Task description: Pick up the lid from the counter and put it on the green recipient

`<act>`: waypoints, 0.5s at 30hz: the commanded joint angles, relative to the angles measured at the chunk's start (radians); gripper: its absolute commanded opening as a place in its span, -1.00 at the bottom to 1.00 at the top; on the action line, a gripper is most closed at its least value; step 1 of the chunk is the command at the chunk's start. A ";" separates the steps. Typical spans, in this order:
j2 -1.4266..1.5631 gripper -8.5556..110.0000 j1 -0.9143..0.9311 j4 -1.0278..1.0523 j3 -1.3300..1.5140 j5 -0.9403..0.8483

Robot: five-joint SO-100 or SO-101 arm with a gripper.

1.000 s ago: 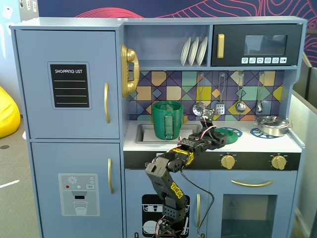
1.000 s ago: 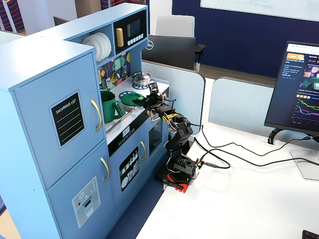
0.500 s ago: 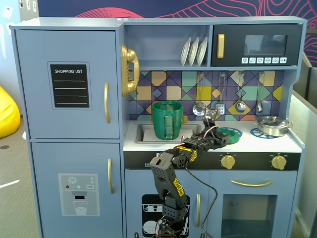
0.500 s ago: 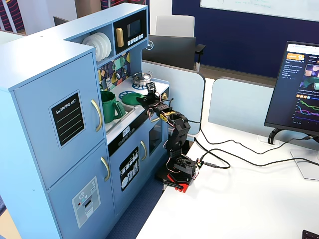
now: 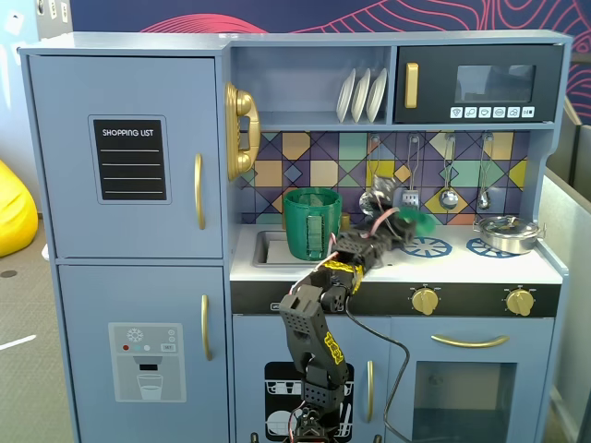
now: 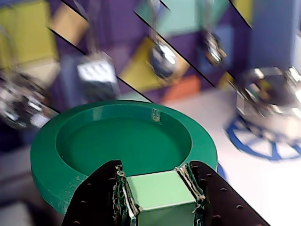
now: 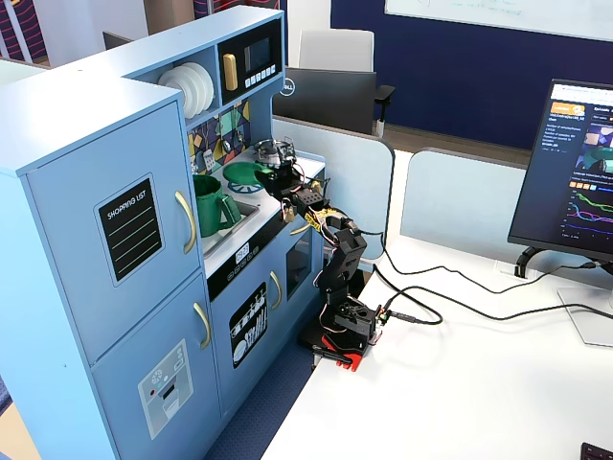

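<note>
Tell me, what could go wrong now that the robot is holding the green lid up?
1. The fingers pinch only the small tab of the lid, so the wide disc might tilt or slip out.
2. The silver pot and hanging utensils are close by, so a swing could bump them.
3. The green pot stands off to the left in a fixed view, so the lid may land crooked on its rim.

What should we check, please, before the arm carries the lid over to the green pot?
1. Grip: end effector closed on the lid's light-green tab; ok.
2. Lid off the counter: raised in both fixed views; ok.
3. Green pot upright, mouth open and uncovered; ok.
4. Path: pot stands left of the lid in a fixed view, nothing visible between; ok.
5. Lid level: appears tilted, motion-blurred; cannot tell.
6. Silver pot clear of the arm; ok.
</note>
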 commanded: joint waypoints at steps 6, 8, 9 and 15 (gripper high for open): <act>0.109 -0.86 -0.163 0.239 -0.388 -0.002; 0.107 -0.86 -0.195 0.295 -0.437 -0.003; 0.107 -0.86 -0.212 0.313 -0.453 -0.003; 0.120 -0.86 -0.307 0.370 -0.459 -0.021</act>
